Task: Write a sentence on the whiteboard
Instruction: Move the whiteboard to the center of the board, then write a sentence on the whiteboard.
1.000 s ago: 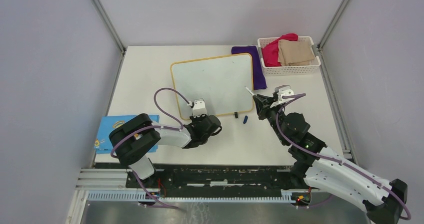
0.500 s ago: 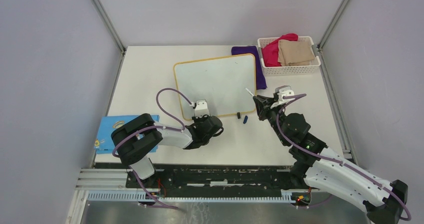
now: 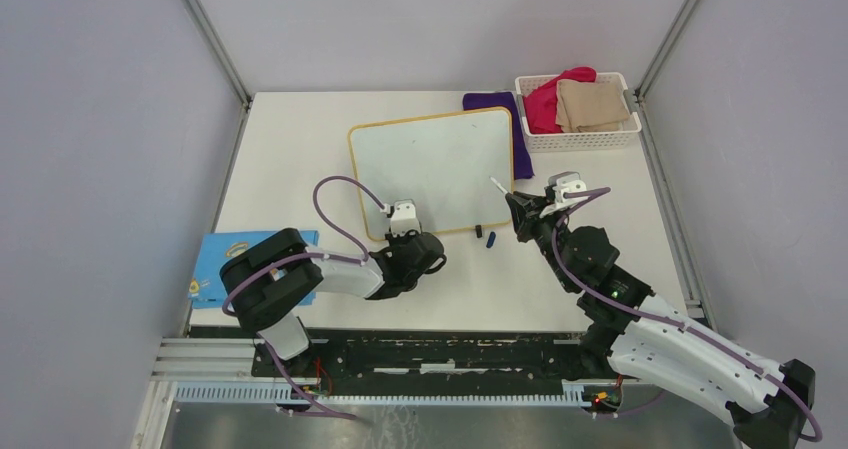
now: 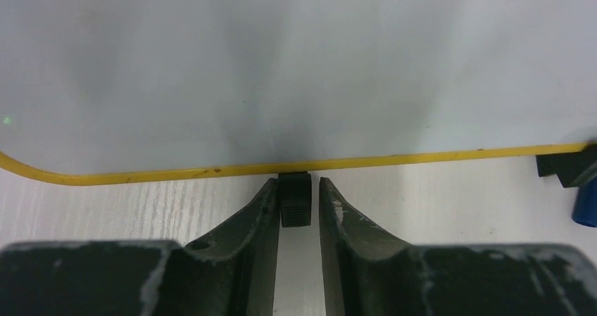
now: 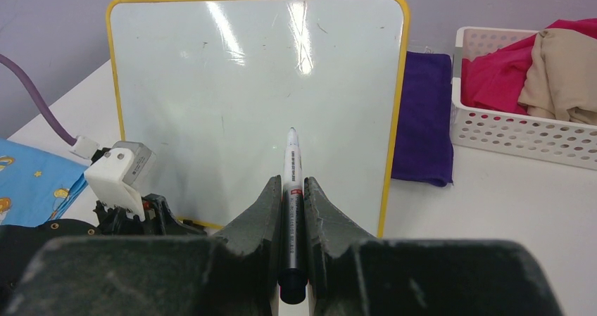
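Note:
The whiteboard (image 3: 435, 169) lies flat mid-table, with a yellow frame and a blank surface; no sentence shows on it. My left gripper (image 3: 404, 231) sits at its near edge, fingers opening around one black foot (image 4: 295, 202) of the board (image 4: 296, 70). The second foot (image 4: 561, 167) and a blue marker cap (image 3: 491, 239) lie to the right. My right gripper (image 3: 518, 212) is shut on an uncapped marker (image 5: 292, 162). It holds the marker above the board's near right corner (image 5: 384, 210), tip toward the board.
A white basket (image 3: 630, 135) with red and tan cloths stands at the back right. A purple cloth (image 3: 495, 101) lies beside and partly under the board's right edge. A blue booklet (image 3: 210, 261) lies at the front left.
The whiteboard and my left gripper have shifted slightly to the right since one second ago. The right arm with the marker has barely moved.

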`<control>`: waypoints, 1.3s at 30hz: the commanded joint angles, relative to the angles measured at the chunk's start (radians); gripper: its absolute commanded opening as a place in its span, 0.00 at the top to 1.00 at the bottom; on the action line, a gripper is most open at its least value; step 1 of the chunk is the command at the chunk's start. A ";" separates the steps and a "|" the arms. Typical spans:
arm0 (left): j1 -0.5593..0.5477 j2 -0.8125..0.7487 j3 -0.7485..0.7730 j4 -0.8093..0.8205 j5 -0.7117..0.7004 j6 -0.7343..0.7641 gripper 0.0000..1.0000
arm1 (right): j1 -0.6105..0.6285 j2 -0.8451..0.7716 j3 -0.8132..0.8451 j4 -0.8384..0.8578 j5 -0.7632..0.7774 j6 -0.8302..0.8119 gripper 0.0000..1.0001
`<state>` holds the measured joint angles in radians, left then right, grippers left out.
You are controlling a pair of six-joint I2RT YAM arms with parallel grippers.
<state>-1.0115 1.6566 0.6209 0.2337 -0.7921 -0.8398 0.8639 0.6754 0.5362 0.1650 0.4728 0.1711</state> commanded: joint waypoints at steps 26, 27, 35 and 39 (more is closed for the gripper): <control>-0.143 -0.625 0.129 -0.544 -0.002 0.206 0.34 | 0.005 -0.005 0.132 -0.041 -0.042 -0.053 1.00; -0.141 -0.646 0.163 -0.565 -0.017 0.251 0.33 | 0.004 -0.001 0.138 -0.040 -0.035 -0.058 1.00; 0.073 -0.729 0.385 -0.582 0.017 0.580 0.25 | 0.004 0.039 0.150 -0.014 -0.092 -0.061 1.00; 0.514 -0.768 0.398 -0.538 0.384 0.474 0.25 | 0.004 0.053 0.146 0.001 -0.115 -0.059 1.00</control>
<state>-0.8188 0.9260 0.9871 -0.3363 -0.6914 -0.3855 0.8639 0.7227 0.6491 0.1181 0.3916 0.1253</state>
